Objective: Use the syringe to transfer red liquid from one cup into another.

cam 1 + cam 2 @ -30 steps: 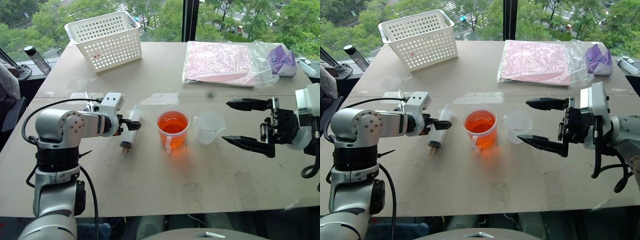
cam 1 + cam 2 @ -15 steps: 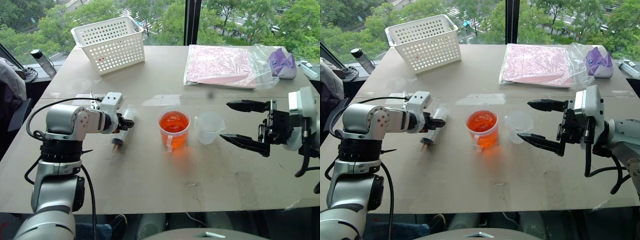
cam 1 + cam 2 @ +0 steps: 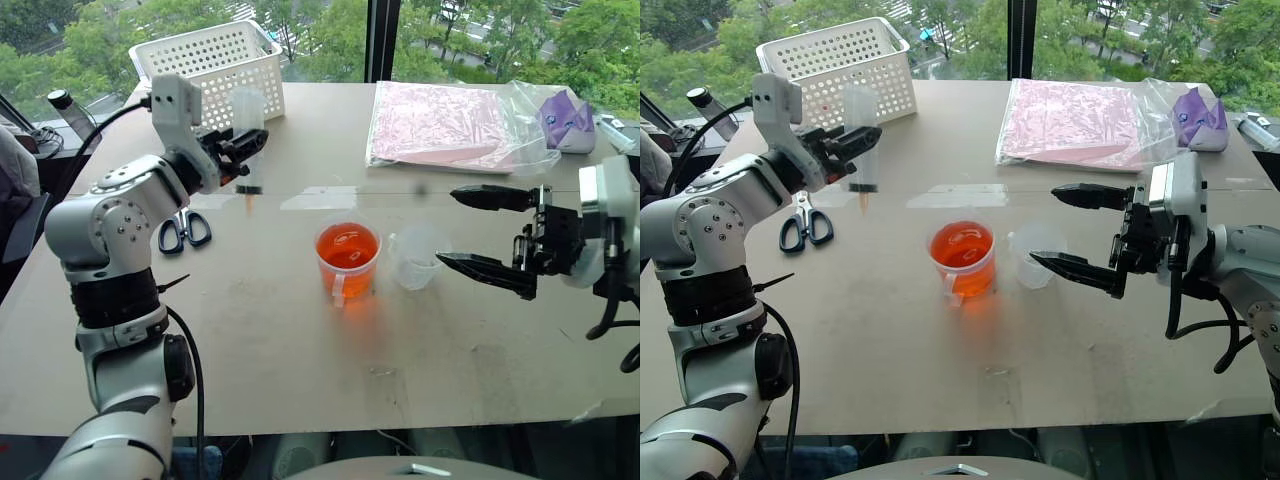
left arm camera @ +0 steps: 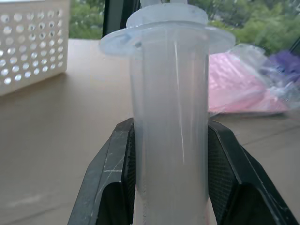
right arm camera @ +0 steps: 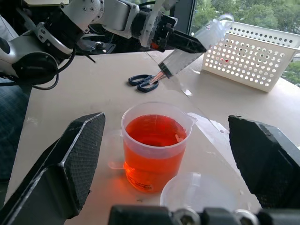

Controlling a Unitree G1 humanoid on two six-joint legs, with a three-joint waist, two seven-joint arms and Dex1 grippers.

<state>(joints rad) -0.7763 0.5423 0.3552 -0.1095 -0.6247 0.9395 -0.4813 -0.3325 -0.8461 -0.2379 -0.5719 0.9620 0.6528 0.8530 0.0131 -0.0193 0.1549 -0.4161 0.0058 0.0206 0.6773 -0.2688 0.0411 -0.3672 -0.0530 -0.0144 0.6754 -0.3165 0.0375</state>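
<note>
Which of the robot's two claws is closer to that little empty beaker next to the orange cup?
Right. The right gripper hangs beside the small beaker, jaws open, not touching. The left gripper is up near the white basket, holding the syringe.

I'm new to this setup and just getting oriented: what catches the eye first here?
The cup glowing with red liquid at the table's centre, the frosted beaker beside it. Next, the syringe held upright above the table in the left end effector, near the white basket.

head pair: high, forward-down over table (image 3: 300,330) | wrists: close, level | share: table
</note>
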